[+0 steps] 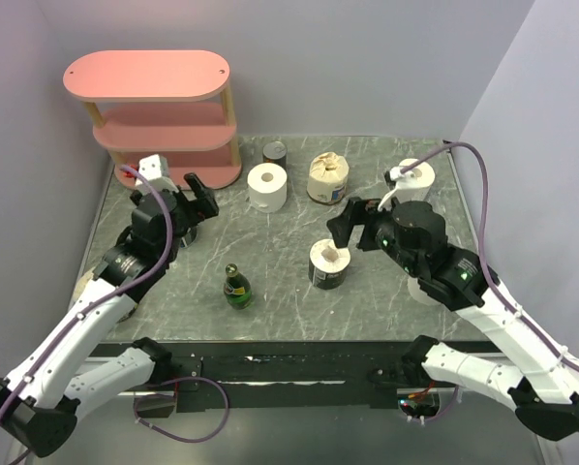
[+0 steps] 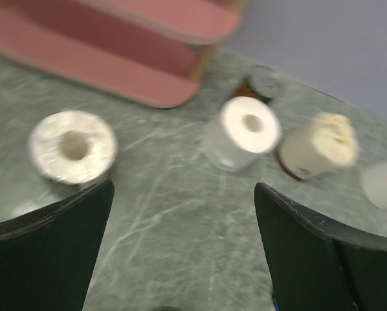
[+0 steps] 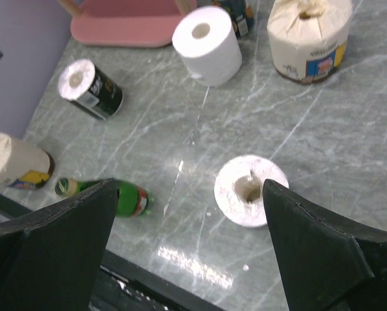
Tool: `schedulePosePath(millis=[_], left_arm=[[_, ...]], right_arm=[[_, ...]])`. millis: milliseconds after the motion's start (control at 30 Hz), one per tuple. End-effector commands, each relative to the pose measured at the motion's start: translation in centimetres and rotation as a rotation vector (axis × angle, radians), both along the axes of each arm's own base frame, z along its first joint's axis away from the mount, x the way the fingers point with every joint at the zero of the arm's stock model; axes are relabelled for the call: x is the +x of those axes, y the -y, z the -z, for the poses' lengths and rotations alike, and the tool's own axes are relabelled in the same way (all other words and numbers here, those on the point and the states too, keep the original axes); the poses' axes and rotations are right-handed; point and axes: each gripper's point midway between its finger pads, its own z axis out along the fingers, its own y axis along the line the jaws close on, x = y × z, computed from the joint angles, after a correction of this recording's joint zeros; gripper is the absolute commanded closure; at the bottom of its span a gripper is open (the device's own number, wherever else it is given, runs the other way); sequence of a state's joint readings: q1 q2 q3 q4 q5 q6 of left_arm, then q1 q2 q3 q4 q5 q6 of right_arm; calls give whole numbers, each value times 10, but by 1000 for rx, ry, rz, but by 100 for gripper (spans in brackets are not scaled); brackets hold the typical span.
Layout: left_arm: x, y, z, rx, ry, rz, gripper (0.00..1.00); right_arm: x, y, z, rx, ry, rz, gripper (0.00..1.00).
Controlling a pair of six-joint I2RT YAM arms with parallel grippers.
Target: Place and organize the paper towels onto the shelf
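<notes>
Paper towels [image 1: 267, 187] scattered, arms stretched fwd, L fingers [image 2: 44, 253] & R fingers [image 3: 51, 246] wide open, empty

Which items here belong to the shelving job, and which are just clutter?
Job: pink shelf; plain white roll; cream wrapped roll; centre roll; far-right white roll; dark-wrapped roll near the shelf.
Lying about: tin can; green bottle.
</notes>
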State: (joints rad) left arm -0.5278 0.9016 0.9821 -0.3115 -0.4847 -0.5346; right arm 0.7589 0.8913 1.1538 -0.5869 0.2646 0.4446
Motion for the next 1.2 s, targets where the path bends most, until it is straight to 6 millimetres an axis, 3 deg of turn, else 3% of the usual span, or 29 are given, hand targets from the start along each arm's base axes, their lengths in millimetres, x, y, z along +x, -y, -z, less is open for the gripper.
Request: schedulePosePath(millis=[0,33,133,167,233,267,367,600,700,833,1000,1167], left_arm=[[-9,-63,5,-40,-97,-366,2],[-8,-71,11,-21,-123,-408,1],[-12,-107,29,-3,-220,-551,11],[-18,-134,39,-8,-269,-644,16],[-20,-152,49,-37,-324,-693,15],[-24,-171,52,-44,-341,-749,13],[-33,-192,62,-63,-368,-851,13],[-45,-220,97,-185,-433,-1002,7],[-61,-234,115,-211,-504,-1145,7],[-96,-238,125,-258,-574,-1363,9],[-110,-236,138,-349,-561,-1407,12],[-130,-246,156,-368,-609,-1463,14]], right_arm=[[-13,-3,-10,33,72,-89,0],[-19,-8,-13,56,87,-136,0],[-29,-16,-15,71,108,-215,0],[-30,-16,-15,72,113,-220,0],[-29,-17,-13,70,110,-220,0],[-29,-17,-13,67,111,-218,0],[-28,-17,-9,56,92,-216,1],[-31,-20,-10,60,77,-235,1],[-34,-19,-11,55,64,-241,1],[-34,-17,-10,48,57,-232,1],[-33,-17,-13,51,53,-229,1],[-35,-19,-13,46,45,-244,1]])
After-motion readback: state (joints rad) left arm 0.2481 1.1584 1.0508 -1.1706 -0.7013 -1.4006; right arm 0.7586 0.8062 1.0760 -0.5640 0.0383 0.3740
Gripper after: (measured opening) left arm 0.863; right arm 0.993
